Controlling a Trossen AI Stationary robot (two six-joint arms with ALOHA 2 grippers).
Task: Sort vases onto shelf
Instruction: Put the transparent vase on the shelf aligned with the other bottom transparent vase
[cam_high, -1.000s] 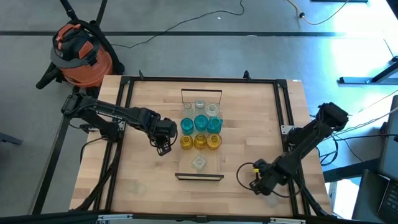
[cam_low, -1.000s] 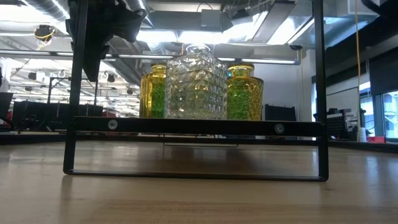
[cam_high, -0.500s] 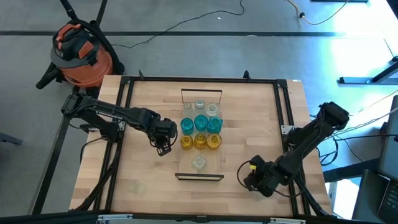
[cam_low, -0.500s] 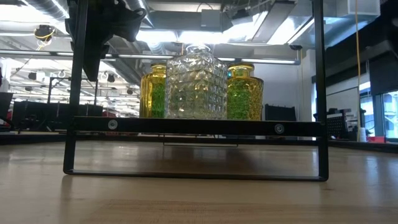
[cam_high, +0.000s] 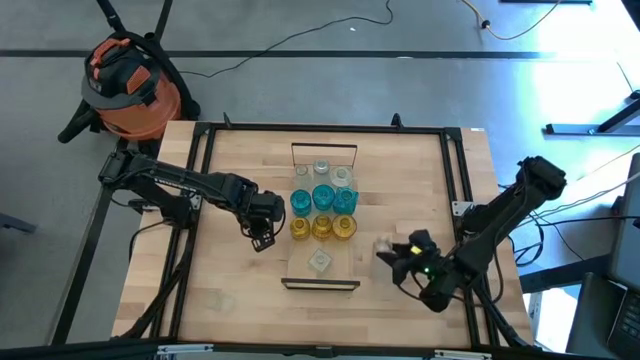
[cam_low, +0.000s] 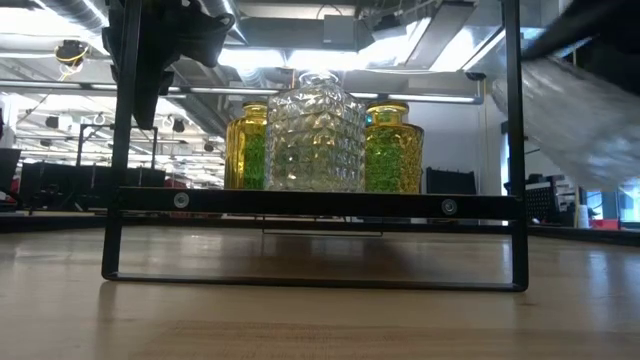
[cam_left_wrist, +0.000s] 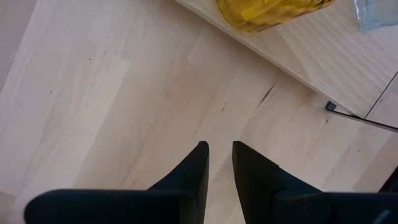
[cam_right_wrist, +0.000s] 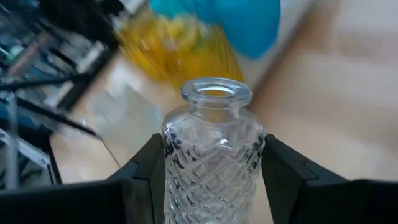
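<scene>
On shelf: ten vases | right gripper: clear vase

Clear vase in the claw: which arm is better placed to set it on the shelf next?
Right. The right claw is shut on the clear vase beside the shelf; the left claw holds nothing.

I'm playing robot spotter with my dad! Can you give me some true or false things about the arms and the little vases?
1. The right gripper holds a clear vase. True.
2. The left gripper holds a yellow vase. False: it holds nothing and sits beside the shelf.
3. Three blue vases stand in a row on the shelf. True.
4. The yellow vases lie on the floor. False: they stand on the shelf, next to the blue row.
5. An orange vacuum sits beyond the table. True.
</scene>
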